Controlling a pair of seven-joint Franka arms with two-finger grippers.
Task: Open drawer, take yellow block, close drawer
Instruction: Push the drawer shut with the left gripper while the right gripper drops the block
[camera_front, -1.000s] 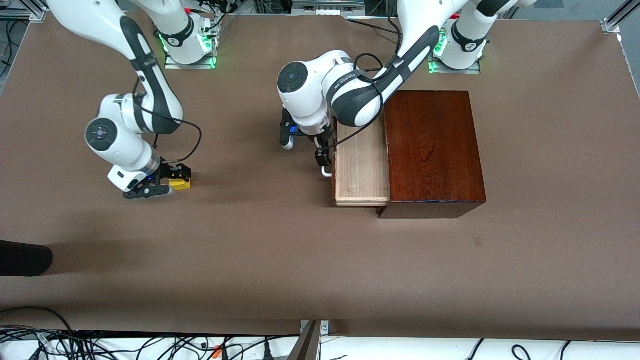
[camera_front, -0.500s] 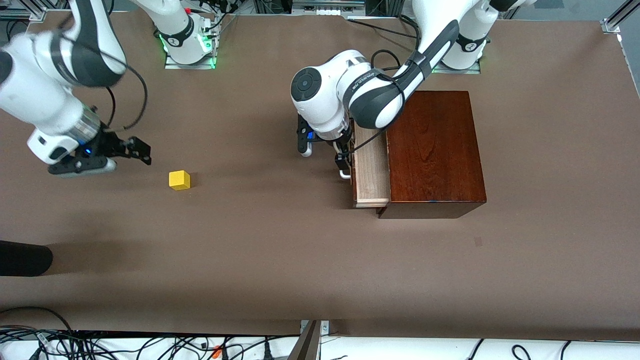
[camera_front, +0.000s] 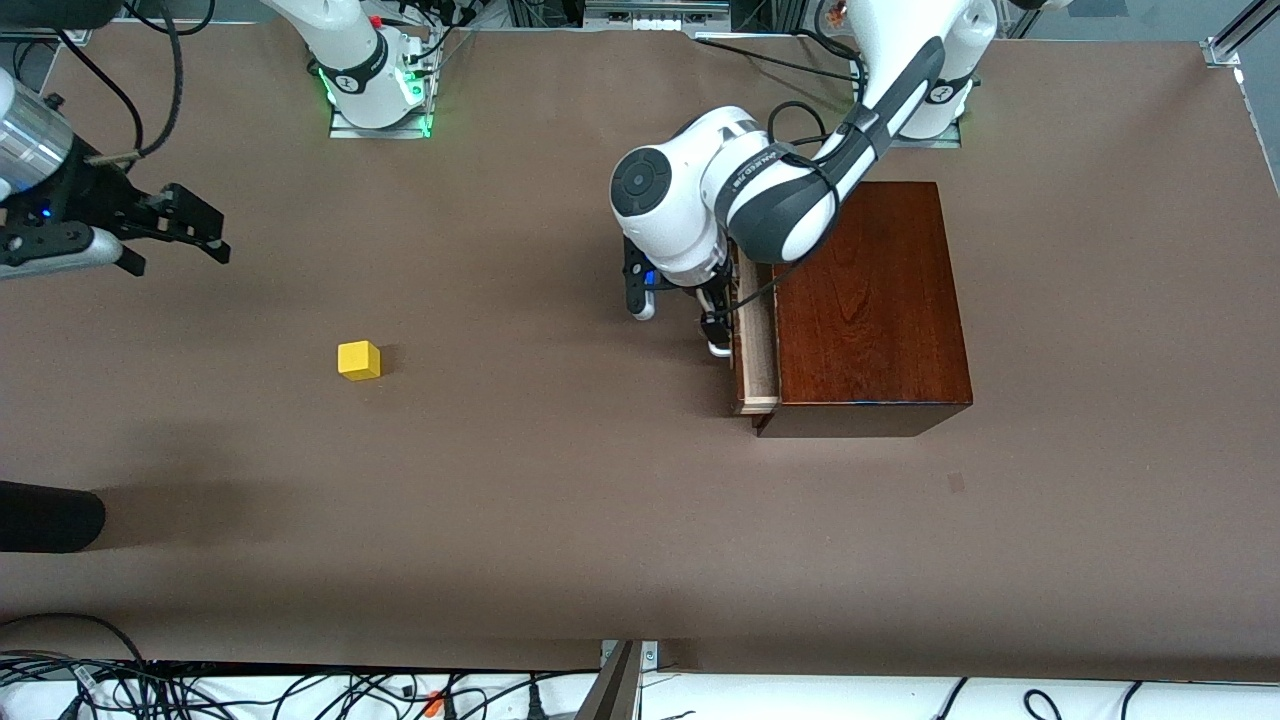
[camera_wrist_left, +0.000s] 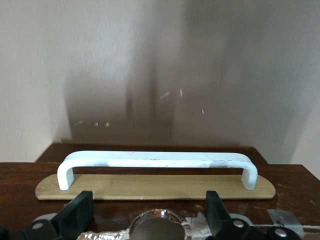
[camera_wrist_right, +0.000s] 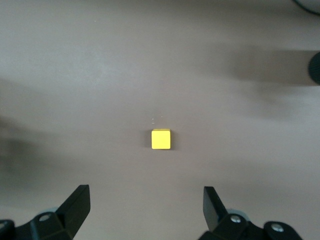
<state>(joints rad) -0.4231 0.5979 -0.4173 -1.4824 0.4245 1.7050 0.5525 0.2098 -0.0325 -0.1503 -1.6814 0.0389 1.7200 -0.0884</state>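
Drawer (camera_front: 756, 345): nearly shut; only a narrow strip of its pale wood shows out of the dark reddish-brown box (camera_front: 868, 300), on the side toward the right arm's end of the counter (camera_front: 560, 520).
Handle (camera_wrist_left: 156, 161): white U-shaped bar on the drawer's dark front, seen straight on in the left wrist view, with a pale wood plate under it.
Left gripper (camera_front: 712, 325): low at the drawer front, right at the handle; in the left wrist view its two fingers (camera_wrist_left: 76, 216) stand wide apart, one near each end of the bar, and close around nothing. I cannot tell whether they touch the drawer front.
Yellow block (camera_front: 359, 360): sits alone on the bare counter, well apart from the box, toward the right arm's end and a little nearer the front camera than the drawer handle. Nothing touches it.
Right gripper (camera_front: 170, 235): up in the air over the counter near the right arm's end, well away from the block; its fingers (camera_wrist_right: 75, 207) are spread wide and empty, and the right wrist view looks down on the block (camera_wrist_right: 161, 139) between them.
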